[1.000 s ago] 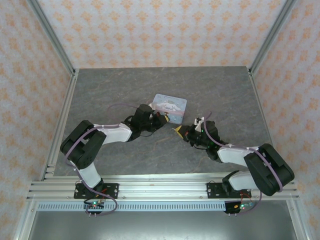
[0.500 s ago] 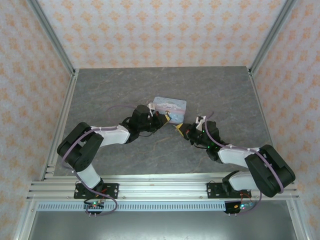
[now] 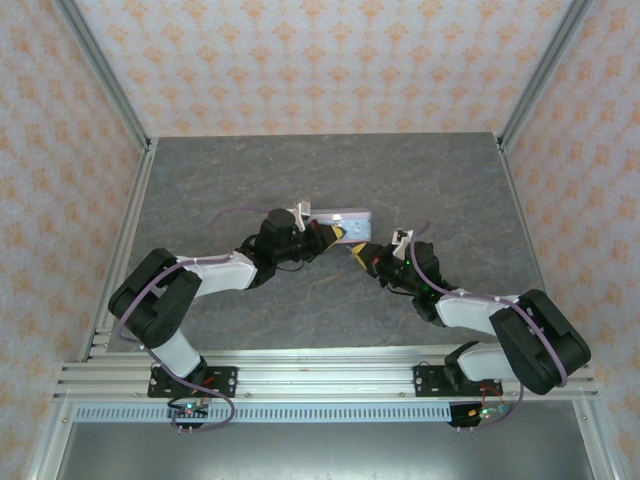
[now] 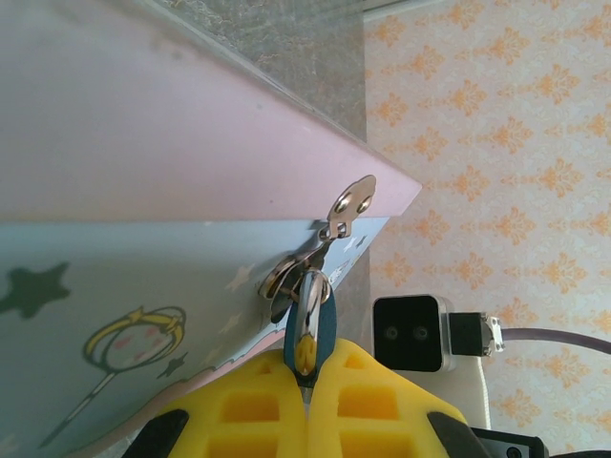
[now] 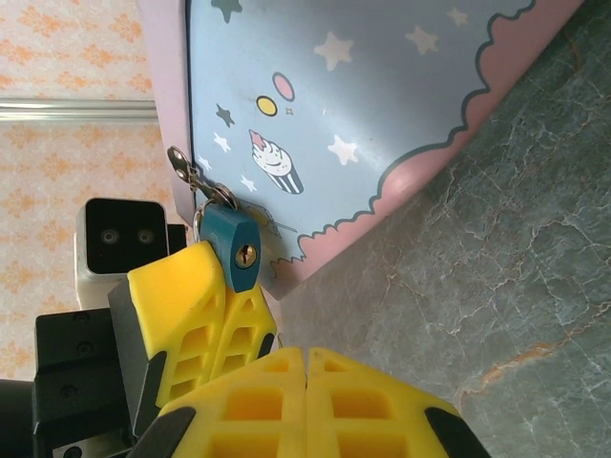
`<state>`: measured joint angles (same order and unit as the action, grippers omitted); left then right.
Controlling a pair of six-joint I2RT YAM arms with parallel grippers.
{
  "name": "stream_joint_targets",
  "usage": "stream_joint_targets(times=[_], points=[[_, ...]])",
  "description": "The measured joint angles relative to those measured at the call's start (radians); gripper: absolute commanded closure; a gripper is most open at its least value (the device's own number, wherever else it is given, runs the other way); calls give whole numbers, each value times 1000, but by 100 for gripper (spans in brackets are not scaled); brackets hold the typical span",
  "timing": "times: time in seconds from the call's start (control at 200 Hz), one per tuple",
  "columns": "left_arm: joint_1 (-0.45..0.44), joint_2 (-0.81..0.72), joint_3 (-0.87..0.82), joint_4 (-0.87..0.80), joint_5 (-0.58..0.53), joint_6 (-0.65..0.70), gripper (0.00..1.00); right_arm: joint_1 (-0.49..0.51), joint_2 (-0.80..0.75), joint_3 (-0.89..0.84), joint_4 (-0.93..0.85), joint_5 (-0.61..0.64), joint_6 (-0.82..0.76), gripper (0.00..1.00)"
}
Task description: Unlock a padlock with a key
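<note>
Blue padlock (image 5: 236,250), at the tin's (image 5: 382,124) eight o'clock corner, sits clamped in the left pincer (image 4: 307,361); right pincer (image 5: 305,353) clenched, key unseen, probably next lining up on the keyhole (image 5: 245,256)

Both arms bent inward, left hand (image 3: 336,232) and right hand (image 3: 357,254) closed, tips near.

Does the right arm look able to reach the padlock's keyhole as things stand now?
Probably yes: the left gripper holds the padlock with its keyhole facing the right gripper, and nothing lies between them. But the right gripper's jaws are shut and look empty.
</note>
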<state>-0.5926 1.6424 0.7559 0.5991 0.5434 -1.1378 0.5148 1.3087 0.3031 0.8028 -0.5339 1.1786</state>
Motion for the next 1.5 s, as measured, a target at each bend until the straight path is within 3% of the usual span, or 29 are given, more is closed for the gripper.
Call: stream_joint_targets(times=[0.555,1.501], points=[[0,0,-13,27,-1,-76,100,0,-15,37,-1,46,15,100],[0,0,-13,27,-1,-78,100,0,76,76,9,49,23,100]])
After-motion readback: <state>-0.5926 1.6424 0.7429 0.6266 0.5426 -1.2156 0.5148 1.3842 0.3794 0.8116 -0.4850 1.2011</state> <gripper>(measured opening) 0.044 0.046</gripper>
